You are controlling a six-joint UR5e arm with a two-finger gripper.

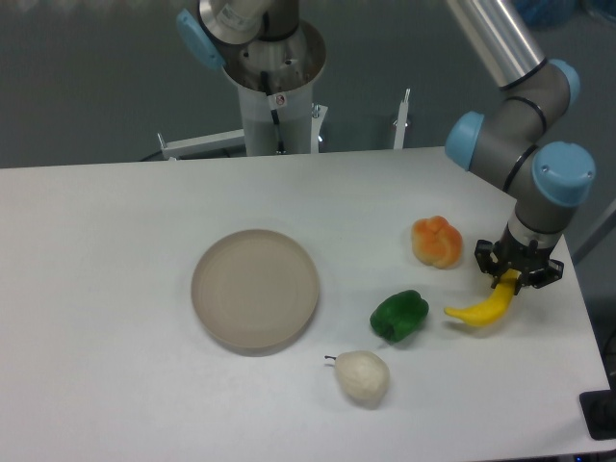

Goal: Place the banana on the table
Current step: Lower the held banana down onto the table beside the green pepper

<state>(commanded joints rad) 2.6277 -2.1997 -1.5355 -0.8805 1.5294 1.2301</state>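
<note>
**Banana held at one end, low over the table**

The banana [481, 310] hangs slanting down and to the left from the gripper [511, 279], whose jaws are clamped on its upper end; its lower tip sits at or just above the table [115, 250]. Left of the jaws lie a green pepper [400, 315] and a lumpy orange object [437, 241]; farther left, a cream pear [363, 376] and a round beige plate [255, 289].

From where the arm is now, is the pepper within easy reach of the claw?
Probably yes. The pepper lies just beside the banana with bare table between, nothing blocking. But the claw is shut on the banana, so that must be set down first.
</note>
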